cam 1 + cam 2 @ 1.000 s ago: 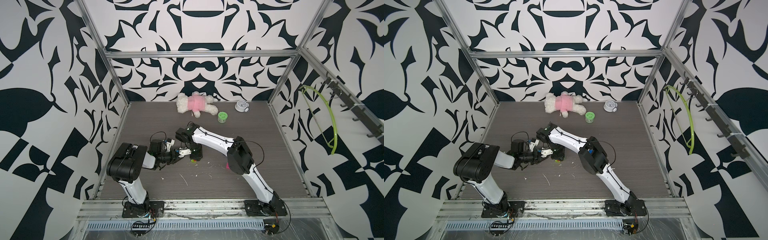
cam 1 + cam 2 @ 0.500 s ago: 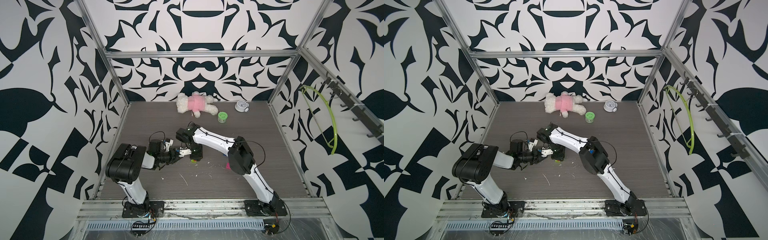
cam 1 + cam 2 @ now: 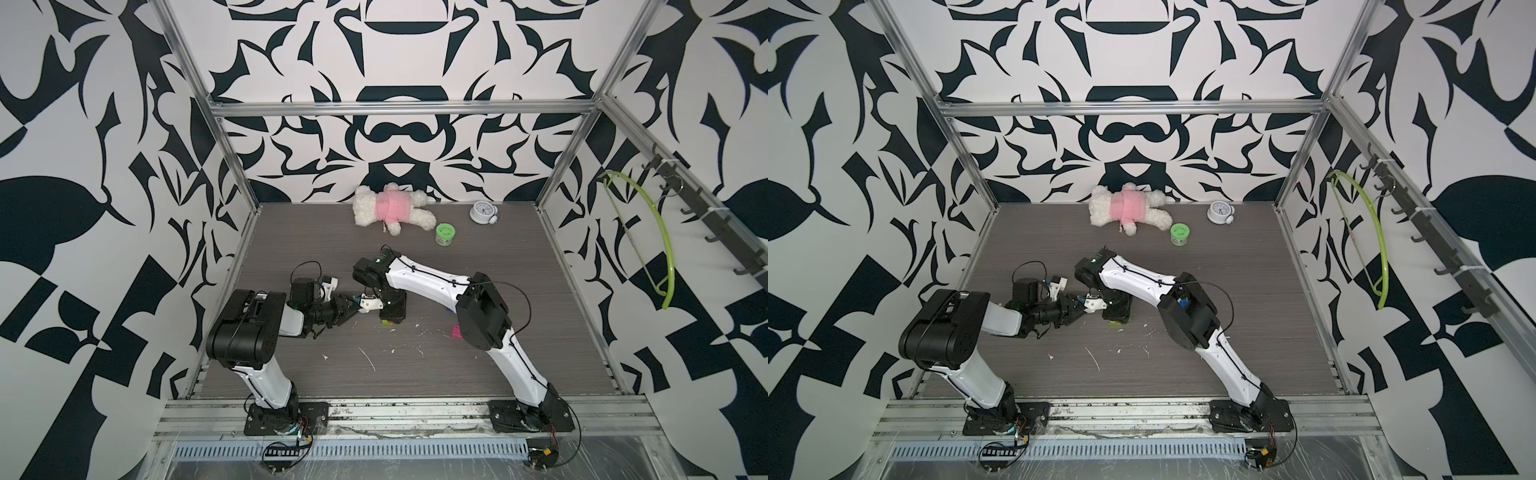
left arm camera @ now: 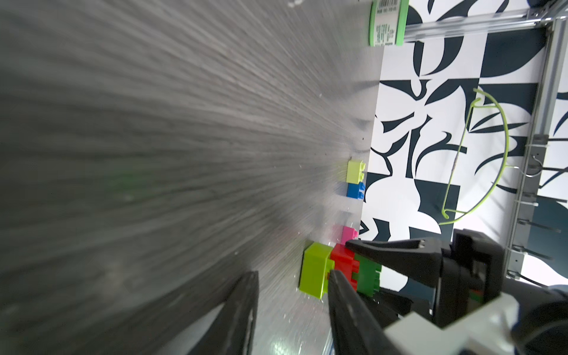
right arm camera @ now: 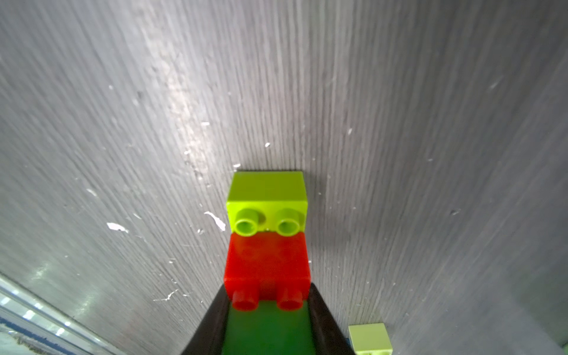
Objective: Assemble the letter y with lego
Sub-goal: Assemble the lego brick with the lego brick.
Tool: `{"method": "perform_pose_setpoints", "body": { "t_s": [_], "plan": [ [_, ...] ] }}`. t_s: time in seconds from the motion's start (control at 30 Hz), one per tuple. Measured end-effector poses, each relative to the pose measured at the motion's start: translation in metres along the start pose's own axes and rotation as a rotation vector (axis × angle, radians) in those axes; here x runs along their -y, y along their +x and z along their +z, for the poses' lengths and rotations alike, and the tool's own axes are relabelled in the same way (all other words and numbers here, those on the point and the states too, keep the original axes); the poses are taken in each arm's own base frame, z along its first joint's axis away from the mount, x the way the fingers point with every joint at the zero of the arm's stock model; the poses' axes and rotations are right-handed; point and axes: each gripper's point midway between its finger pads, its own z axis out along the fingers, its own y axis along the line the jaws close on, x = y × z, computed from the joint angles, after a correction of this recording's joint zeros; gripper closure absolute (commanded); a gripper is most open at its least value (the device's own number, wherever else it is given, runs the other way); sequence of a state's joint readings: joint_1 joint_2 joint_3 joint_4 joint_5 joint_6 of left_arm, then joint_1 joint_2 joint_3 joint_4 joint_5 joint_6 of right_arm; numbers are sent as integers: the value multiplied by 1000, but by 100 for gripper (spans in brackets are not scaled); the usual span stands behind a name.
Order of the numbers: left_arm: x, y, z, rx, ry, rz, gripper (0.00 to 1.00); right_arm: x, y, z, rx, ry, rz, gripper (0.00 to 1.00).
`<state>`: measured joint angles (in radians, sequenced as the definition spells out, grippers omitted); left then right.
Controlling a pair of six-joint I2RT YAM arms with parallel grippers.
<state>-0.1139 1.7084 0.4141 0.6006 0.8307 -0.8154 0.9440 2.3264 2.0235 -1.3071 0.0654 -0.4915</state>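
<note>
Over the grey table (image 3: 519, 270), my right gripper (image 5: 267, 287) is clamping the green brick (image 5: 267, 329) topping a lego stack (image 4: 342, 266), which is standing on its yellow-green brick (image 5: 266, 190) with the red brick (image 5: 266, 261) between. My left gripper (image 4: 292, 275) is hovering with fingers apart just beside the stack. The pink brick (image 4: 349, 234), blue brick (image 4: 355, 190) and second yellow-green brick (image 4: 356, 171) are lying loose farther off.

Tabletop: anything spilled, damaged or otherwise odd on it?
Yes. White flecks are scattered over the grey tabletop around the yellow-green brick of the stack in the right gripper. They look like scratches or chipped debris; I cannot tell which. Nothing else looks spilled.
</note>
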Motion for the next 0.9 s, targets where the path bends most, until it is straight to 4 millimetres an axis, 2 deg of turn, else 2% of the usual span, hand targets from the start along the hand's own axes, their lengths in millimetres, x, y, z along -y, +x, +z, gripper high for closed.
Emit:
{"method": "perform_pose_setpoints", "body": {
  "t_s": [0.43, 0.73, 0.9],
  "plan": [
    [-2, -5, -4, 17, -4, -8, 56, 2, -1, -1, -25, -7, 8, 80],
    [-2, -5, -4, 16, -4, -9, 56, 1, -1, -1, -21, -10, -4, 65],
    [-2, -4, -4, 16, -4, -8, 56, 1, -2, -1, -20, -11, -9, 64]
  ]
}}
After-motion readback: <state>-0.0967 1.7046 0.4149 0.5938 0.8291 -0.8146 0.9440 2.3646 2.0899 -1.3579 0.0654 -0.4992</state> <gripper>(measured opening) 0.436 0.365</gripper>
